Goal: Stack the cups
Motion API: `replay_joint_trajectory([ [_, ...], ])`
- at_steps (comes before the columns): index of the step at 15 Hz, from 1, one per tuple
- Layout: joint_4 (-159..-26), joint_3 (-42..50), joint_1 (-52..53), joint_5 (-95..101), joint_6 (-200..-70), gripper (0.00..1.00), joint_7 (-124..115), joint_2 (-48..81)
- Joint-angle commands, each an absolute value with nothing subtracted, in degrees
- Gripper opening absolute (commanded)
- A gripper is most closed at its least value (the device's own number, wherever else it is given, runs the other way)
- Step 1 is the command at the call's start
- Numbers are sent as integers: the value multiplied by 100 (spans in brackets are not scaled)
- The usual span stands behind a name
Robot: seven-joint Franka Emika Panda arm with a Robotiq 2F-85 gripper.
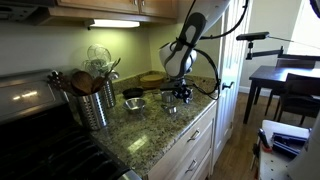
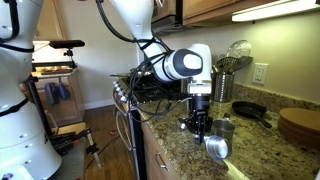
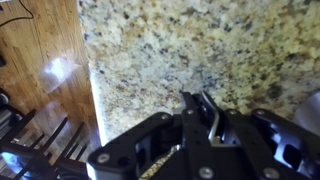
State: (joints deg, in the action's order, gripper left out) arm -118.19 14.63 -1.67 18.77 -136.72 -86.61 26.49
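Observation:
My gripper (image 3: 203,103) is shut on a thin bent strip of silver metal (image 3: 213,122) that looks like a cup's handle; the cup's bowl is sticking out beside the fingers. In both exterior views the gripper (image 1: 182,95) (image 2: 200,130) hangs low over the granite counter near its front edge. The shiny silver cup (image 2: 217,148) lies just beside the fingers and another (image 2: 224,127) stands behind it. In an exterior view a silver cup (image 1: 135,104) sits to the gripper's left and a smaller one (image 1: 170,108) is right below it.
A ribbed metal canister of wooden spoons (image 1: 97,104) stands by the stove. A dark round skillet (image 1: 133,93) (image 2: 248,110) sits behind the cups. A round wooden board (image 2: 300,124) lies further along. The counter edge (image 3: 95,90) drops to a wooden floor.

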Motion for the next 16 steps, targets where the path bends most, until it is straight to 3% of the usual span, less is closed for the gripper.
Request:
replay_joint_trajectory([
  [1,-11861,1617,111,2025,-13397,9,-8863,2426],
  [6,-11777,1738,490,2829,-12968,8,-8903,2229],
  [16,-11466,1087,589,4355,-12429,9,-8035,2235],
])
